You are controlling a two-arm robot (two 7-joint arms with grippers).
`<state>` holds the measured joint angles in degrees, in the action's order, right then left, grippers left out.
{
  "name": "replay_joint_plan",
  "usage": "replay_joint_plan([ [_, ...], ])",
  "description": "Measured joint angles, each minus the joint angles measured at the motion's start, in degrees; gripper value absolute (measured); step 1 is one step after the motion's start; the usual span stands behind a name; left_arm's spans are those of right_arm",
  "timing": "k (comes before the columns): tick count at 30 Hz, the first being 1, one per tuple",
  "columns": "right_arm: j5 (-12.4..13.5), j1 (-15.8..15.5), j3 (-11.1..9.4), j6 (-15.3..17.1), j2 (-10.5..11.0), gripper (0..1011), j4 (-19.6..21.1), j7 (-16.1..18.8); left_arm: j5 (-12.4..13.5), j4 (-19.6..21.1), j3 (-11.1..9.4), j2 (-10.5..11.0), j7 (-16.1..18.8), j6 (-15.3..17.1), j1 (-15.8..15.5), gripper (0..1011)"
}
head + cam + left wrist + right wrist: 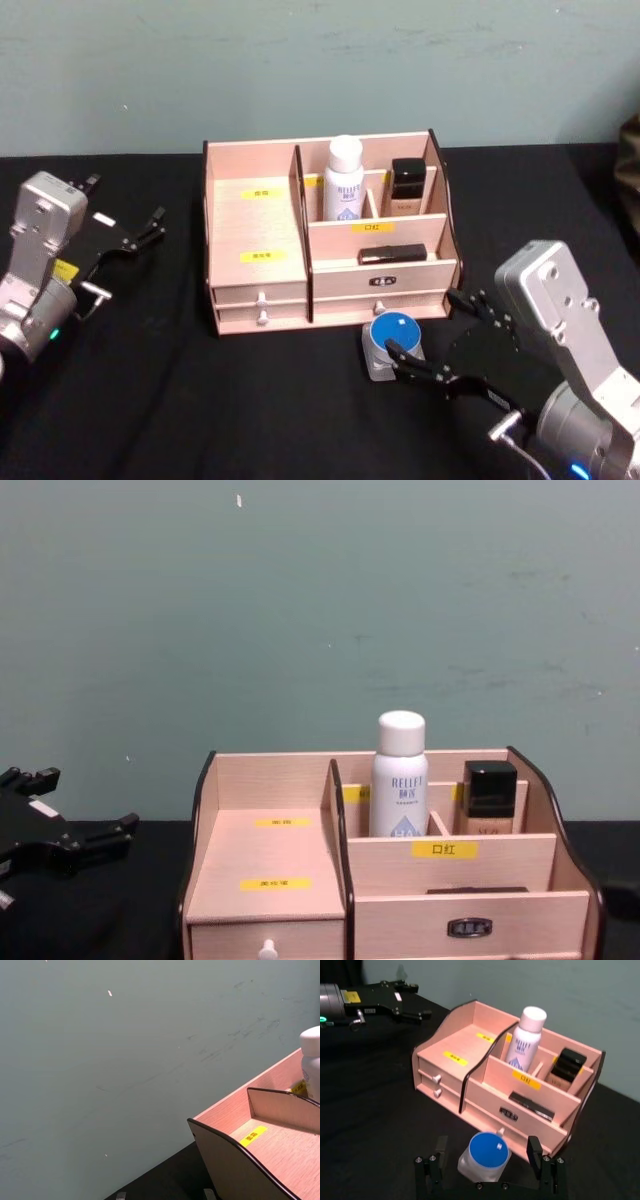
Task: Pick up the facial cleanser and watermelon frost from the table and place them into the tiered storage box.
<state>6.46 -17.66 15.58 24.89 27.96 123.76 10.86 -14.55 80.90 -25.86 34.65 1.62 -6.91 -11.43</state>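
Facial cleanser point(345, 180): upright in a rear compartment of the tiered storage box point(255, 225), beside a small black-capped bottle point(406, 188). Watermelon frost point(393, 340): on the black table point(150, 400) just in front of the box's drawers, ahead of and below the widely spread fingers of the right tool point(487, 1140), which do not touch it. Left tool point(128, 203): fingers apart, holding nothing, above the table to the left of the box.
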Motion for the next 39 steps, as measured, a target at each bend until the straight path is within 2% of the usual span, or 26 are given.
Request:
replay_joint_plan([
  [5, -0.93, -2.65, 0.04, 0.84, -1.53, 1003, 0.58, -1.36, 0.0, 0.0, 0.0, 0.0, 0.0, 0.0, 0.0, 1001],
  [9, -1.44, -2.8, 0.56, 1.96, -2.98, 1002, -0.36, -1.75, 0.0, 0.0, 0.0, 0.0, 0.0, 0.0, 0.0, 1001],
  [21, -1.94, 0.34, 1.25, 5.37, -7.38, 1003, -5.49, -1.15, 0.0, 0.0, 0.0, 0.0, 0.0, 0.0, 0.0, 1001],
  [30, -2.94, 1.55, 0.85, 5.86, -9.04, 1003, -7.83, -0.78, 0.0, 0.0, 0.0, 0.0, 0.0, 0.0, 0.0, 1001],
  [39, -3.93, 2.99, 0.28, 5.04, -10.75, 1002, -10.02, -0.09, 0.0, 0.0, 0.0, 0.0, 0.0, 0.0, 0.0, 1001],
])
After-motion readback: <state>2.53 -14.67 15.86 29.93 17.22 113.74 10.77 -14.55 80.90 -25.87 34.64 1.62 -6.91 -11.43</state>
